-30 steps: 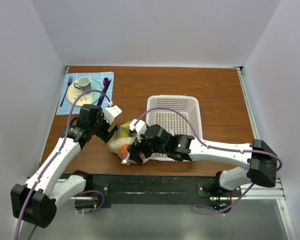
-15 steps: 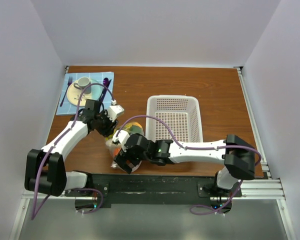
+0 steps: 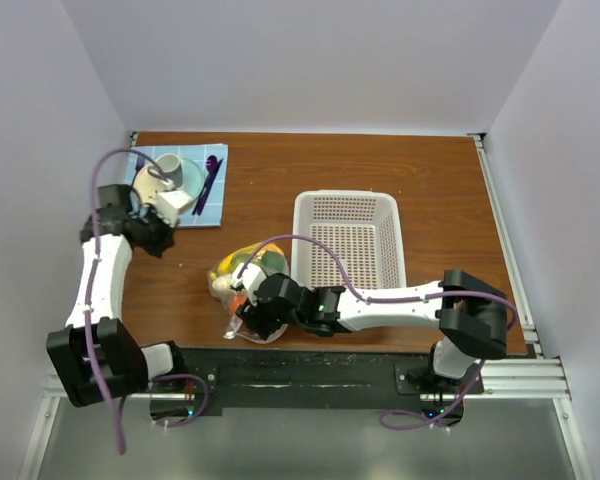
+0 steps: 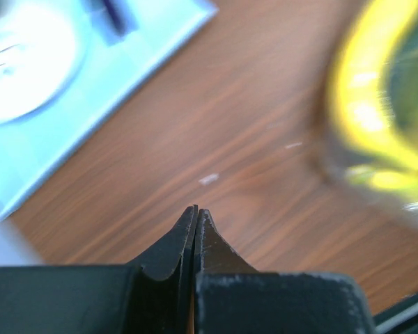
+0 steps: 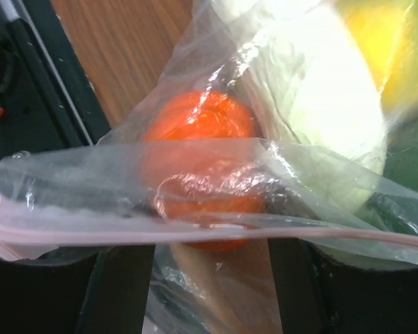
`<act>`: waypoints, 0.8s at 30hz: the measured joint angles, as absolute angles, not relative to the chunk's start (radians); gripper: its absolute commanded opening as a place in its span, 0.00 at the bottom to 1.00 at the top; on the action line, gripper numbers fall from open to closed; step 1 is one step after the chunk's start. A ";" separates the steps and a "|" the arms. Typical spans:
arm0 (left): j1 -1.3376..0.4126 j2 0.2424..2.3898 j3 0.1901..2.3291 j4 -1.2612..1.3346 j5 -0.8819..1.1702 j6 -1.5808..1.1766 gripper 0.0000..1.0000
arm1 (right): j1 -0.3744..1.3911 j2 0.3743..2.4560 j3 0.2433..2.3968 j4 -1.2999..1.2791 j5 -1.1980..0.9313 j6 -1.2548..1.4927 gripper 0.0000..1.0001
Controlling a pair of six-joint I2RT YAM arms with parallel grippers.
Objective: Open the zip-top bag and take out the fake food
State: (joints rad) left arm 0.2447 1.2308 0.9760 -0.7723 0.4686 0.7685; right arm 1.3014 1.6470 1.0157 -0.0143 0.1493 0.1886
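The zip-top bag (image 3: 242,285), clear and crinkly, lies on the wooden table left of the basket. The fake food is inside it: an orange (image 5: 202,125), a white piece (image 5: 313,90) and a yellow banana (image 4: 362,104). My right gripper (image 3: 242,315) is at the bag's near end. Its fingers (image 5: 122,292) stand apart, and the pink zip strip (image 5: 195,234) and plastic film stretch across in front of them. My left gripper (image 3: 158,240) is well left of the bag, near the blue mat. It is shut with nothing between its fingertips (image 4: 207,229).
A white perforated basket (image 3: 300,240) stands right of the bag. A blue mat (image 3: 185,205) at the back left holds a plate with a cup (image 3: 168,170) and purple cutlery (image 3: 212,175). The black base rail (image 3: 310,375) runs along the near edge.
My left gripper has shut and swung back left, away from the bag toward the mat. My right gripper has shifted to the bag's near end, its jaws narrowing.
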 measured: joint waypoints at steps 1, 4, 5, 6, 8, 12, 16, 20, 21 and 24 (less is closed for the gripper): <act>0.300 1.232 1.003 -0.788 0.477 0.795 0.00 | 1.301 1.654 1.007 -0.007 0.155 0.189 0.53; 0.434 1.254 1.095 -0.851 0.503 0.864 0.00 | 1.302 1.688 1.003 -0.004 0.173 0.193 0.46; 0.470 1.275 1.136 -0.877 0.517 0.888 0.00 | 1.302 1.699 1.003 -0.008 0.176 0.199 0.44; 0.492 1.294 1.166 -0.894 0.529 0.905 0.00 | 1.303 1.712 1.003 -0.016 0.184 0.210 0.44; 0.511 1.326 1.209 -0.928 0.554 0.928 0.02 | 1.302 1.742 1.005 -0.048 0.196 0.234 0.43; 0.514 1.369 1.238 -0.996 0.614 0.947 0.11 | 1.309 1.787 1.038 -0.094 0.242 0.290 0.40; 0.514 1.375 1.250 -1.035 0.665 0.957 0.34 | 1.316 1.802 1.058 -0.119 0.299 0.333 0.32; 0.473 1.384 1.266 -1.039 0.720 0.934 0.58 | 1.318 1.811 1.069 -0.159 0.373 0.374 0.30; 0.438 1.392 1.267 -1.034 0.730 0.916 0.63 | 1.317 1.811 1.066 -0.166 0.386 0.385 0.32; 0.289 1.422 1.258 -0.979 0.759 0.831 0.80 | 1.317 1.781 1.013 -0.143 0.402 0.409 0.34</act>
